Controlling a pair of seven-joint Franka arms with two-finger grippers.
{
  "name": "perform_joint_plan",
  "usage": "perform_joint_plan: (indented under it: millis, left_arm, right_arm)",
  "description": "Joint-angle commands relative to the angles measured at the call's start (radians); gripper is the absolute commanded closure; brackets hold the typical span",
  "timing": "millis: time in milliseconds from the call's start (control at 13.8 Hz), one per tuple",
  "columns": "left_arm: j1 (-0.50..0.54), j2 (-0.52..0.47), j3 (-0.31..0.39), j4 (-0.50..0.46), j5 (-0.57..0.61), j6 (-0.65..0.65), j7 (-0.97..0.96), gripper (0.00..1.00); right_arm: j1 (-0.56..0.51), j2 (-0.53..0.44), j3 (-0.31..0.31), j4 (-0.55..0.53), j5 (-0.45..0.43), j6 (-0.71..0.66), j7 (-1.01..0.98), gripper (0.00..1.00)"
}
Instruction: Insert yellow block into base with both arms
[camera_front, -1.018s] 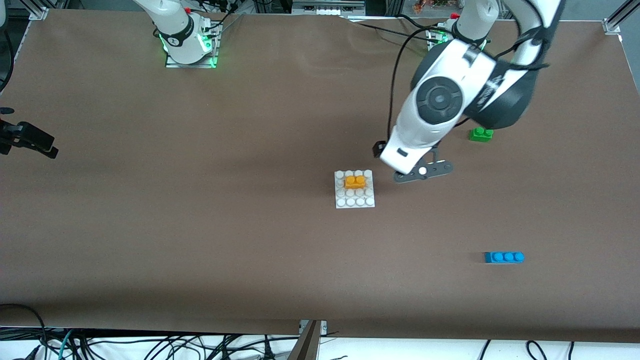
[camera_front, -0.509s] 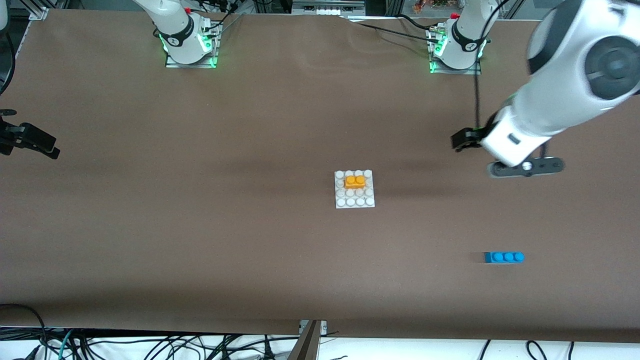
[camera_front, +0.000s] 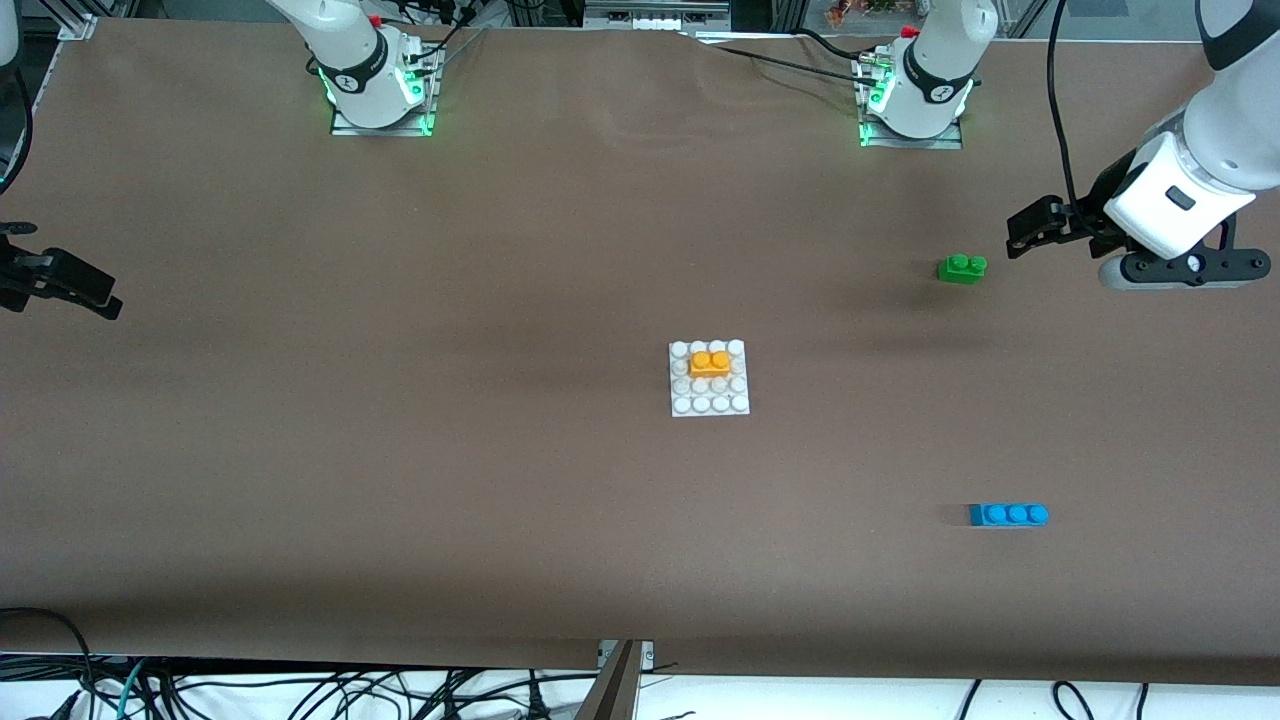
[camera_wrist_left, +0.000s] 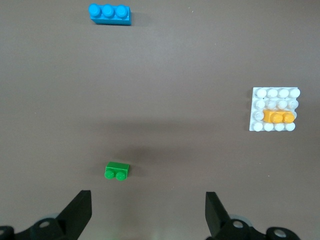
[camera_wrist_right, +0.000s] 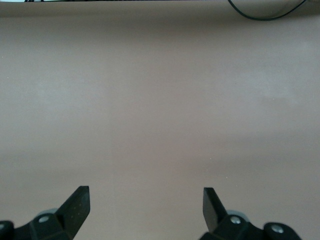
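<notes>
Nearest the front camera sits the blue three-stud brick (camera_front: 1008, 514), well apart from both claws. Next up, the base (camera_front: 709, 404) at mid-table, and the yellow block (camera_front: 710, 363) is seated on its studs, in the second row from the robots' edge. Then the green two-stud brick (camera_front: 962, 268), near the left gripper (camera_wrist_left: 147, 212), which hangs over bare table at the left arm's end, fingers spread wide, empty. The right gripper (camera_wrist_right: 145, 207) waits at the right arm's end, spread too, holding nothing.
</notes>
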Motion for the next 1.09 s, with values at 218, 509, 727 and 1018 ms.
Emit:
perform_joint_plan:
  millis: [218,509,727,1018]
  left_arm:
    - [0.001,-0.003,0.014,-0.016,-0.003,0.007,0.014,0.00]
    - [0.001,0.000,0.001,-0.002,-0.003,-0.002,0.016,0.00]
    - [0.003,0.000,0.014,-0.002,-0.003,-0.003,0.022,0.00]
    - [0.003,0.010,0.014,0.010,0.026,0.000,0.016,0.00]
  right_arm:
    - [-0.006,-0.007,0.008,-0.010,-0.012,0.006,-0.006,0.00]
    - [-0.004,-0.007,0.008,-0.010,-0.011,0.006,-0.006,0.00]
    - [-0.004,-0.007,0.008,-0.010,-0.011,0.006,-0.005,0.00]
    - [-0.004,-0.007,0.008,-0.009,-0.011,0.006,-0.006,0.00]
